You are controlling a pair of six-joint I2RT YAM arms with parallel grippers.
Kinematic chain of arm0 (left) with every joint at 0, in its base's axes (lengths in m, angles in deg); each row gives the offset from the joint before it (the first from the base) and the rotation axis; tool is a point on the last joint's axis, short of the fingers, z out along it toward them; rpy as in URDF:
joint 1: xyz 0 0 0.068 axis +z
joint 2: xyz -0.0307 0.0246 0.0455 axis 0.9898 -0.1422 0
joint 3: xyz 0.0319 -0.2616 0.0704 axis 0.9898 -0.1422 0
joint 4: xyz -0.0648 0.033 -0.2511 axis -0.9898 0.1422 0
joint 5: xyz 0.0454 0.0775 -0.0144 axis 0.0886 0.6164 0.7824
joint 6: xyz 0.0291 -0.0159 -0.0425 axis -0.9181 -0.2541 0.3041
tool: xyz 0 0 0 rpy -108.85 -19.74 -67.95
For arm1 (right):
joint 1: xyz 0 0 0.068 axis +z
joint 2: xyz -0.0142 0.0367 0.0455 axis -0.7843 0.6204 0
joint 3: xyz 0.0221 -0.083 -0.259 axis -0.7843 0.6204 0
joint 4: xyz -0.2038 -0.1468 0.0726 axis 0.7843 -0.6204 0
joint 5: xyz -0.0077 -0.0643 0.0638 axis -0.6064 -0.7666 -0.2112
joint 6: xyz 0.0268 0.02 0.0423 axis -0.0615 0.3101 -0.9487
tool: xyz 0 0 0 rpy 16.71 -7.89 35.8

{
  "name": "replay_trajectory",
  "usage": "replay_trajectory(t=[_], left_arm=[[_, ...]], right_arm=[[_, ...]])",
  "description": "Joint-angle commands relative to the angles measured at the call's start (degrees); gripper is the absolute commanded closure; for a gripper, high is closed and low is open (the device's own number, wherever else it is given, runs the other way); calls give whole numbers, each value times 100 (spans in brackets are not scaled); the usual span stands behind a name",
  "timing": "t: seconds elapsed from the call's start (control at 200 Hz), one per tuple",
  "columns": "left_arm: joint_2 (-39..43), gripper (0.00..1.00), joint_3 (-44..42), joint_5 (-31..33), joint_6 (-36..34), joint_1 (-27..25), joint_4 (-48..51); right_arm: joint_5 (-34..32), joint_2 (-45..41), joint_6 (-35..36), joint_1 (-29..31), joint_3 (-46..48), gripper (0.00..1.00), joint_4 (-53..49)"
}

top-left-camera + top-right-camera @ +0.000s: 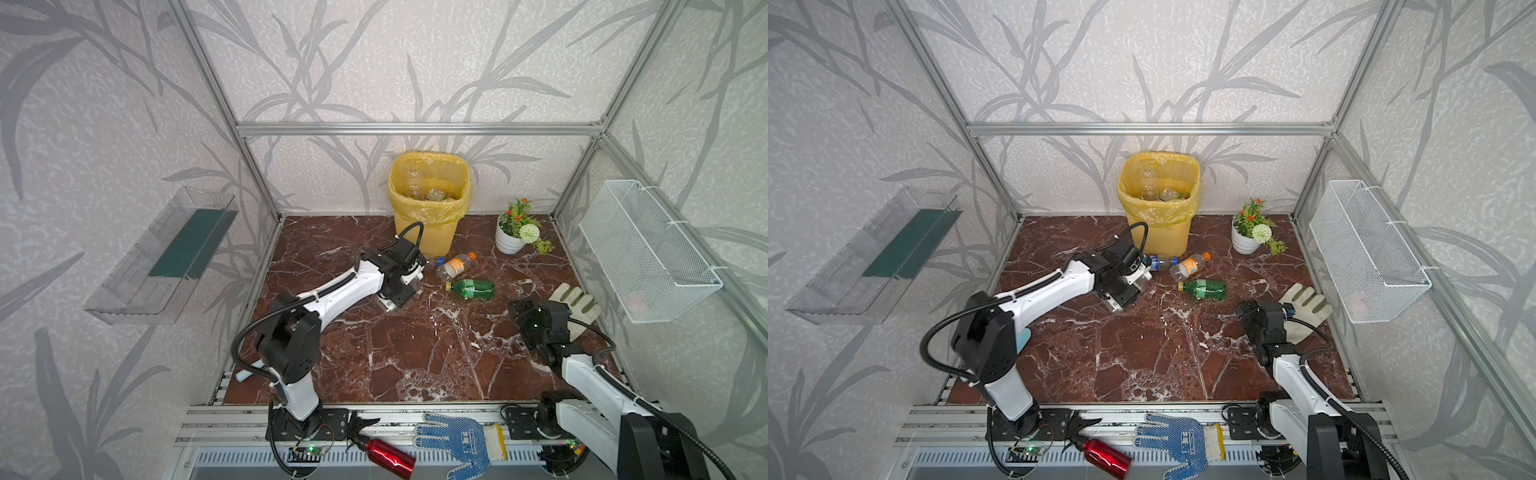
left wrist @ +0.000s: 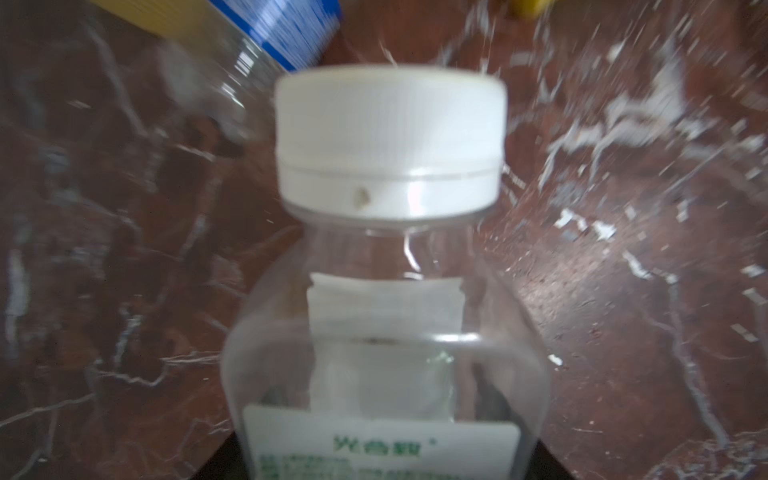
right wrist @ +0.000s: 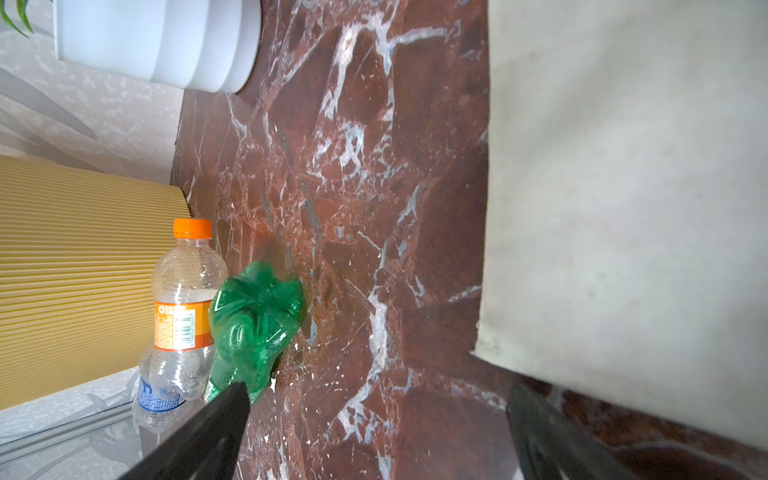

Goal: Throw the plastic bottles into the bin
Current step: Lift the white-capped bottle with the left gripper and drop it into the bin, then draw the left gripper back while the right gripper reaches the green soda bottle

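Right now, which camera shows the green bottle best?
The top views. In both, the green bottle lies on its side, seen whole from yellow cap to base. The right wrist view shows only its lobed base and part of its body, at a slant. The left wrist view is blurred; a yellow smear there may be the cap.

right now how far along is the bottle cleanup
Done: several clear bottles already lie in the bin. In hand: the left gripper is at a white-capped bottle; a firm grip can't be confirmed. Remaining: the orange-capped bottle, green bottle and blue-labelled bottle on the table; the right gripper is open and empty.
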Motion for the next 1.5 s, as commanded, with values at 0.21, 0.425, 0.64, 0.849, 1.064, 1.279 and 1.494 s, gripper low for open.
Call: replay_trajectory(t=[0.21,0.425,0.64,0.849,1.064,1.279,1.494], left_arm=[[2911,55,406,542,502,913,-3971],[1586,54,1506,140,1194,980,-4570],[-1569,45,4754,-1023,2648,920,-2942],[-2303,10,6575,-895,2694,695,-2901],[-793,1,4464,-837,2454,568,-4063],[597,1,2229,-363,2367,628,-4724],[1719,1,114,94,2362,709,-4899]], right_arm=[[274,445,161,-103,-30,2,525],[580,751,47,-103,-94,3,893],[831,684,86,-103,-201,3,848],[613,73,248,-130,-157,2,455],[623,62,241,-134,-73,3,459],[961,346,179,-139,-284,3,458],[1004,724,0,84,-698,4,160]])
